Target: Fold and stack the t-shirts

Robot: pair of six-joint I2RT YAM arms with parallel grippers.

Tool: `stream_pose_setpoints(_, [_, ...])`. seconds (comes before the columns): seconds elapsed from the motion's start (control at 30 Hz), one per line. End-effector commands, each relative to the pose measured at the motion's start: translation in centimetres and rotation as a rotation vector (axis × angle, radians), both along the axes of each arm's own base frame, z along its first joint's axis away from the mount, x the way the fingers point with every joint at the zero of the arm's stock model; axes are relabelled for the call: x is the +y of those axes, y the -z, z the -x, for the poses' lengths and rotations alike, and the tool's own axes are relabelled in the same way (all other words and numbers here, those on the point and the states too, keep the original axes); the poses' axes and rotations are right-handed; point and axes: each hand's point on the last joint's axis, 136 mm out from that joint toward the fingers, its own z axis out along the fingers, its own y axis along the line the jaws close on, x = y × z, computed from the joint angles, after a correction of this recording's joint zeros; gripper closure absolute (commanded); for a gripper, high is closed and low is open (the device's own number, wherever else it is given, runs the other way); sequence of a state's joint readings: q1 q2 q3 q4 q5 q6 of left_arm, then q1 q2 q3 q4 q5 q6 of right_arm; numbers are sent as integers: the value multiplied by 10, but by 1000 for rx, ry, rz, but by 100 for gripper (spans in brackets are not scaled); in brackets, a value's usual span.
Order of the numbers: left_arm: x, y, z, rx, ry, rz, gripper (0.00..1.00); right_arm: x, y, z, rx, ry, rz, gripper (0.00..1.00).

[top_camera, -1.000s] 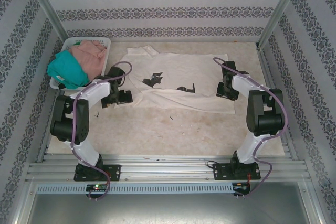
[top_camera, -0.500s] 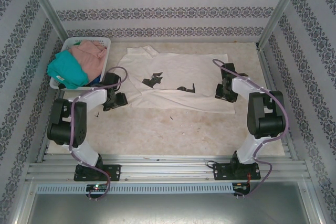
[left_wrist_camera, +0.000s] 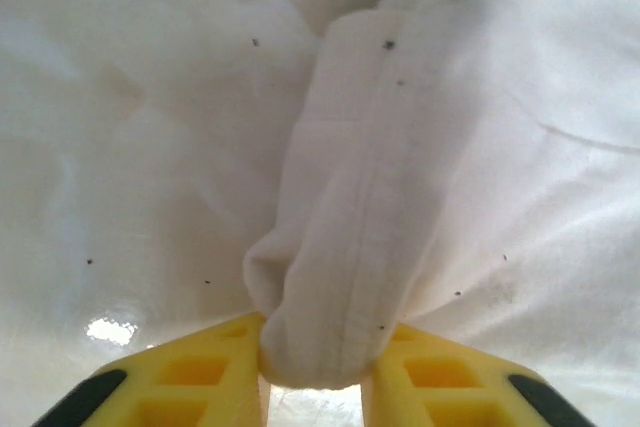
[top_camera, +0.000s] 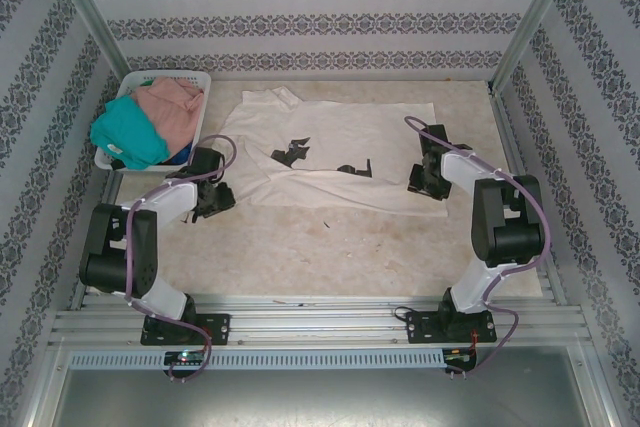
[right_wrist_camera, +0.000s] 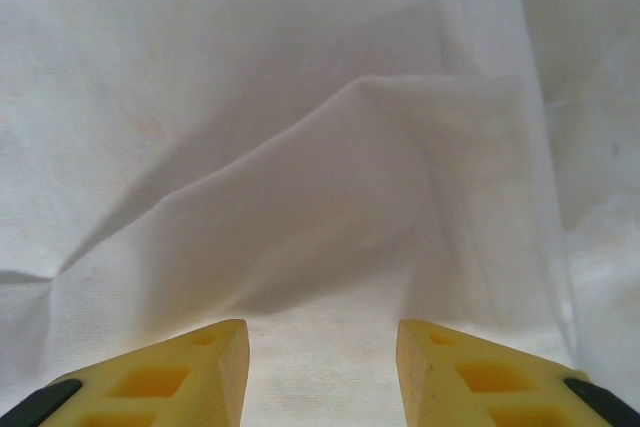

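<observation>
My table point(top_camera: 330, 247), seen from above: the cream t-shirt point(top_camera: 340, 147) lies spread across its far half, mostly flat, with 2 dark printed patches near the middle and a bunched corner at its far left. The near half of the table is bare apart from a few specks.

At the far left corner sits the white lattice basket point(top_camera: 196, 78). The teal t-shirt point(top_camera: 128, 135) is heaped over its near end and the dusty-pink t-shirt point(top_camera: 170, 105) is piled behind it, the 2 touching.

My left gripper point(top_camera: 222, 195) is low at the cream t-shirt's near left edge, just beside the basket. In the left wrist view its 2 yellow fingers point(left_wrist_camera: 200, 377) are drawn in narrow on a thick seamed roll of the cream cloth, which bulges out between them and touches both.

My right gripper point(top_camera: 425, 182) is down on the shirt's right side. In the right wrist view its jaws stand apart with nothing pinched. Cream cloth lies across the gap, rising into a soft ridge just ahead of the fingertips point(right_wrist_camera: 215, 347).
</observation>
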State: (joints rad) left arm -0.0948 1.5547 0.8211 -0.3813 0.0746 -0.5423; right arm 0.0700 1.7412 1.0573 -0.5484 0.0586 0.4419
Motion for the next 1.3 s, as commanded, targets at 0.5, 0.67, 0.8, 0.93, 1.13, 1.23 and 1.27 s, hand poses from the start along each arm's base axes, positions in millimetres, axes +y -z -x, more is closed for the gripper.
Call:
stream_pose_setpoints(0.5, [47, -37, 23, 74, 20, -198, 88, -6, -3, 3, 2, 44, -60, 56])
stream_pose_setpoints(0.67, [61, -23, 56, 161, -84, -241, 72, 0, -14, 7, -16, 8, -17, 56])
stream_pose_setpoints(0.8, [69, -23, 61, 189, -114, -282, 65, 15, -24, 9, -28, -43, 27, 56])
stream_pose_setpoints(0.93, [69, -43, 54, 170, -95, -286, 63, 42, -21, 0, -61, -104, -27, 56])
stream_pose_setpoints(1.13, [26, -93, 11, -77, 6, -82, 52, 16, -4, -16, -9, -44, 25, 56])
stream_pose_setpoints(1.23, [-3, -95, -11, -124, 74, -9, 48, 4, -1, -17, 14, -15, 30, 56])
stream_pose_setpoints(1.27, [-17, -91, -19, -126, 108, 28, 48, 1, 0, -17, 19, -14, 35, 56])
